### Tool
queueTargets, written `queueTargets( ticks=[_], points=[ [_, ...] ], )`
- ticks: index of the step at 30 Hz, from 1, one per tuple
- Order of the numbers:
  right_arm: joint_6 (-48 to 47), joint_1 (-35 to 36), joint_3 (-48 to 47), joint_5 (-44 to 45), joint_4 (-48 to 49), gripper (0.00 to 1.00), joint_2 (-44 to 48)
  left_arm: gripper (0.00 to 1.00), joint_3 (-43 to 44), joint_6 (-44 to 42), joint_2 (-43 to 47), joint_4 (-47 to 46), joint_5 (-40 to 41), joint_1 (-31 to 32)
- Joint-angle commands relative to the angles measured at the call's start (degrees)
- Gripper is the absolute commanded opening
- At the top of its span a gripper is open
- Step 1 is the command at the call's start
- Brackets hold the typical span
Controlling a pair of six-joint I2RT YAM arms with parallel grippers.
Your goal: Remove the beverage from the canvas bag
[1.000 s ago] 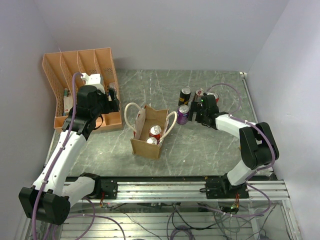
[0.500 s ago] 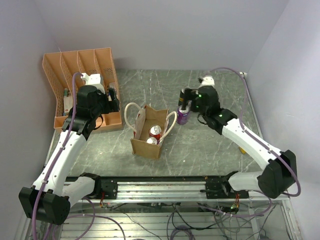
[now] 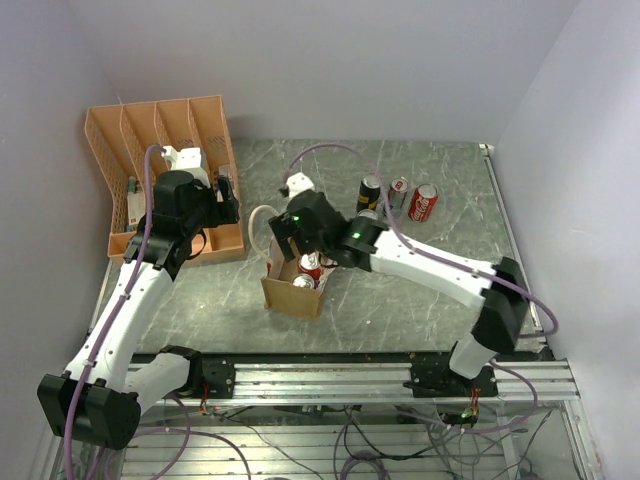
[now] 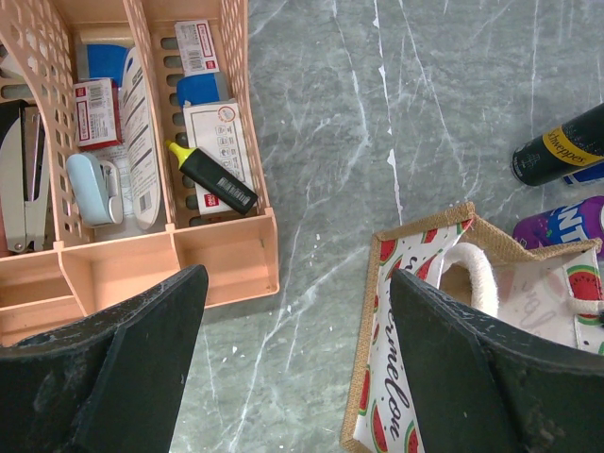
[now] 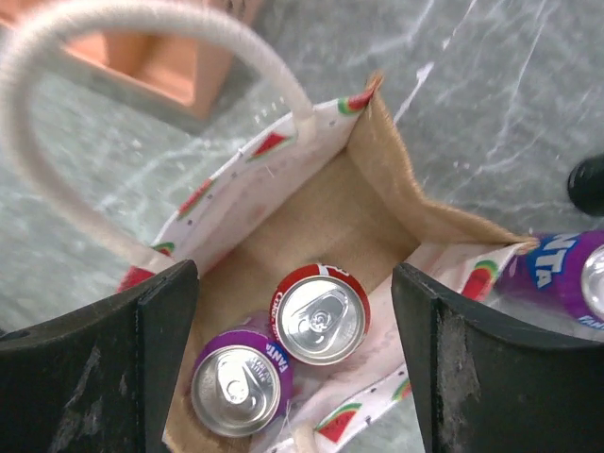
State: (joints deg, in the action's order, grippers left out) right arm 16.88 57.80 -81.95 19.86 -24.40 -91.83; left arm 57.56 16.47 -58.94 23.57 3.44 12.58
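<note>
Currently I am at the reach-in step. My right gripper (image 5: pixel 293 302) hangs directly over the mouth of the bag (image 5: pixel 330 208), jaws spread wide and holding nothing. The bag stands upright near the middle of the overhead view, on the desk (image 3: pixel 420 300), to the right of the orange file rack (image 4: pixel 222 269). It is a tan, boxy tote with a watermelon-print lining and thick cream rope handles. One handle arches across the upper left of the right wrist view, off to the side of the opening.

Two cans stand upright inside, touching each other: a red can (image 5: pixel 319 316) near the centre and a purple can (image 5: pixel 241 382) toward the lower left. I judge the red one the easier pick, since it sits almost between the jaws. Next I would lower straight down, keeping the jaws off the soft walls and the handle. Then I would close on the can's upper body and lift vertically. The bag looks light and may try to come up with it.

My left gripper (image 4: pixel 297 283) hovers over bare desk between rack and bag, its jaws also wide and empty.
</note>
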Motion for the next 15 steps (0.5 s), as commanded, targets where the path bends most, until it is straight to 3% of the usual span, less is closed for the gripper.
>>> queueTargets(
  ticks=[1,15],
  points=[
    [0.84,0.64,-5.82,3.24,-10.99,0.8,-7.4,0.89,0.28,-0.2,0.92,-1.3,0.27,0.08],
    [8.92,0.65,-8.88,7.63,-16.19,0.82,-18.73,0.89,0.27,-0.12,0.93,-1.33,0.0,0.08]
  ],
)
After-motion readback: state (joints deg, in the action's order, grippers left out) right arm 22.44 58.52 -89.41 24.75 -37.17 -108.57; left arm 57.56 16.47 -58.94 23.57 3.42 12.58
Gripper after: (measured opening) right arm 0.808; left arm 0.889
